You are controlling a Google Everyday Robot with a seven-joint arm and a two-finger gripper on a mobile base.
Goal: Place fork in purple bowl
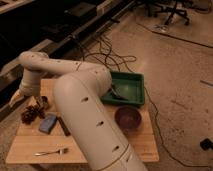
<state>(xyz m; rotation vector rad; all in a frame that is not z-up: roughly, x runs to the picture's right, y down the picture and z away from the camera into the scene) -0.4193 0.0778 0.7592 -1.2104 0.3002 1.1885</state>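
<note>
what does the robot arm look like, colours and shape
The arm is off-white: thick, rounded tubular segments with smooth bulbous joints, and small dark oval slots along the nearest segment. No loose cables or markings show on it. The gripper, equally pale, is at the left edge of the wooden table.

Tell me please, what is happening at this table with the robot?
The robot's arm bends over the left part of the wooden table, and its gripper hangs near the back left, beside a dark clustered object. The fork lies flat near the front edge, apart from the gripper and not yet picked up. The purple bowl stands on the right with no fork in it, just in front of a green tray that holds a dark utensil.
</note>
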